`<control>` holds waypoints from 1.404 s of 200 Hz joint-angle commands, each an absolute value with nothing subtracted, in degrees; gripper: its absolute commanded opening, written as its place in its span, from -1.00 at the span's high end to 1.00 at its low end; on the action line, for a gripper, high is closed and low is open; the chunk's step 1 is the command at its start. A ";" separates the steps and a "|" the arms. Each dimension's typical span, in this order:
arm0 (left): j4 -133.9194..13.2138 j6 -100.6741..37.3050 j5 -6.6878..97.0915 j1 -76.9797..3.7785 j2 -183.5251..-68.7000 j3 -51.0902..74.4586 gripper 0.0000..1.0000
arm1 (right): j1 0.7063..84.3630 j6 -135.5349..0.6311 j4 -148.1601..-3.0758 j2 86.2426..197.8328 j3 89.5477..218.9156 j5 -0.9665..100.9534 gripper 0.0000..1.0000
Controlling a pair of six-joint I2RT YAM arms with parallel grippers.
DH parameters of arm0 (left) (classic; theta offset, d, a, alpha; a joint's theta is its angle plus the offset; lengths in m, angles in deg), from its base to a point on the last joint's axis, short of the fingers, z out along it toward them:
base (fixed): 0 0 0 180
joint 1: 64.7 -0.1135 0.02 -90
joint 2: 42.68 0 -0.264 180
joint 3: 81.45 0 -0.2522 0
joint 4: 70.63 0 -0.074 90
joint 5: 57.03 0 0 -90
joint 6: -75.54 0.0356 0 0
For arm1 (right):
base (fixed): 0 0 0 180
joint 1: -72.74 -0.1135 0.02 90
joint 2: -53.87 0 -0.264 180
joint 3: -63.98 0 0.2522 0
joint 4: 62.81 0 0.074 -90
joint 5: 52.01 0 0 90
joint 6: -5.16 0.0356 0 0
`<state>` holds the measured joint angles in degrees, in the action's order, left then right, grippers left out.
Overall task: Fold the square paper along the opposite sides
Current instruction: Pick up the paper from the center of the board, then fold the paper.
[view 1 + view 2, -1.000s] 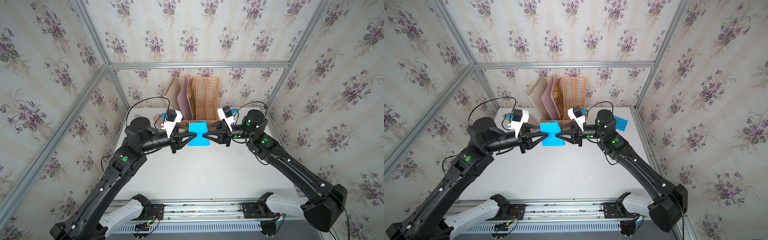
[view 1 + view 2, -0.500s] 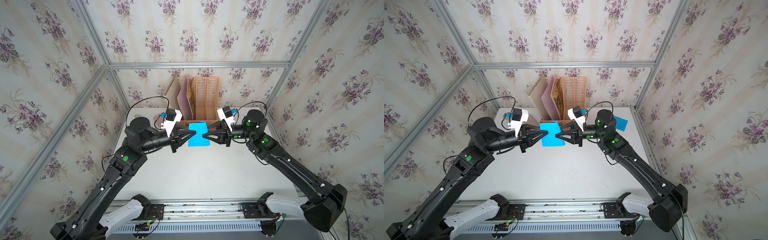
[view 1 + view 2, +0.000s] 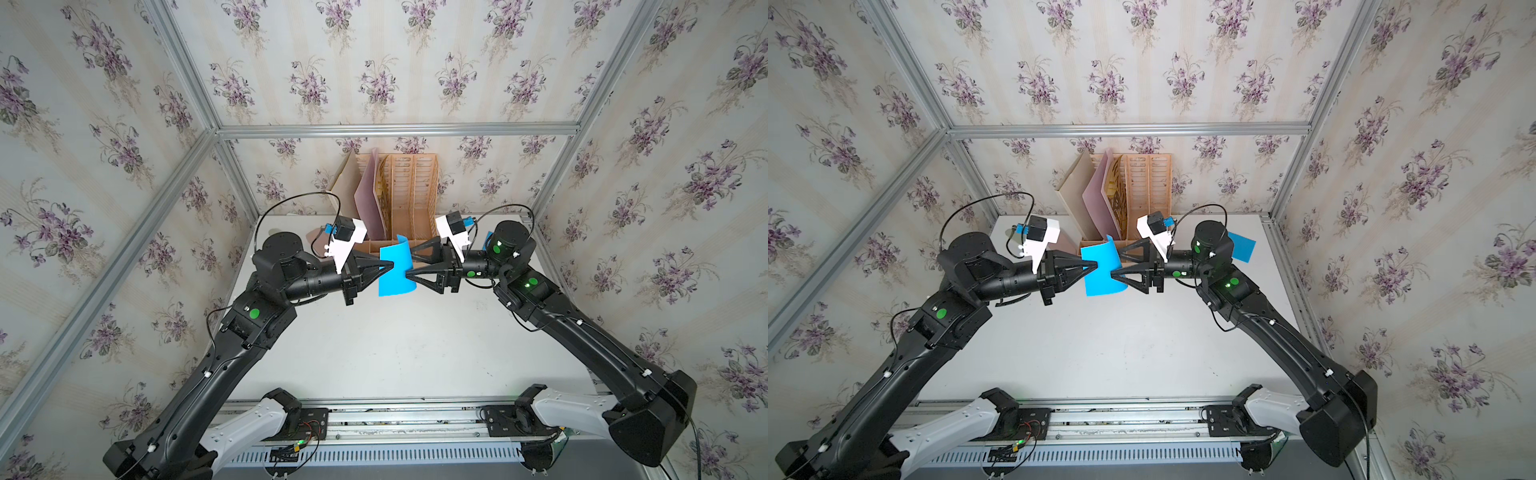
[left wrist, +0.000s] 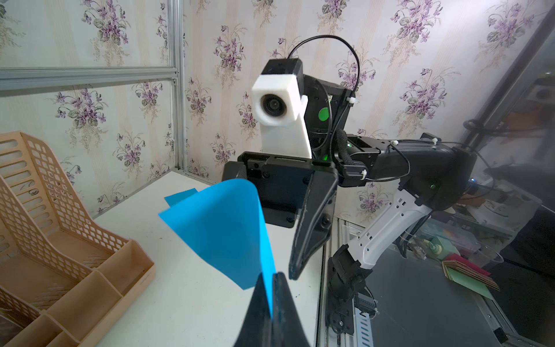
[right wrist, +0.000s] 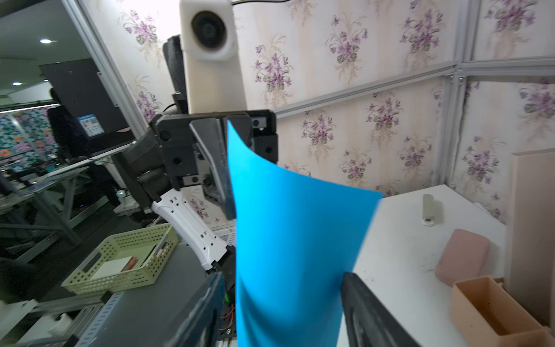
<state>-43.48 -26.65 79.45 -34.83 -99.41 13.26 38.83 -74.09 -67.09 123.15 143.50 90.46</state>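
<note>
Black jaws of the left gripper (image 3: 390,265) have pinched shut on one edge of the blue paper (image 3: 399,283), holding it curled in the air above the table (image 3: 395,345), before the rack (image 3: 409,195). The right gripper (image 3: 409,262) has just sprung open and let go, probably to regrip the opposite side.

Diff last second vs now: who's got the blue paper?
The left gripper closed its fingers tight on one edge of the blue paper; the right gripper opened and let go, its fingers now straddling the opposite edge. The paper's pinched waist relaxed into a loose curl. The desk organizer and the spare blue sheet stayed put.
</note>
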 commanded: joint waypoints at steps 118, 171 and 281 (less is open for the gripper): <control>-43.46 -26.75 78.88 -34.90 -98.38 12.79 1.00 | 49.22 -59.20 -47.12 122.38 136.48 104.87 -0.33; -45.12 -26.93 76.57 -34.91 -99.26 12.90 1.00 | 49.24 -54.87 -40.93 121.46 134.43 108.21 -0.33; -46.76 -27.11 75.27 -34.92 -100.58 13.16 1.00 | 46.19 -57.69 -45.88 122.74 136.67 109.54 -0.33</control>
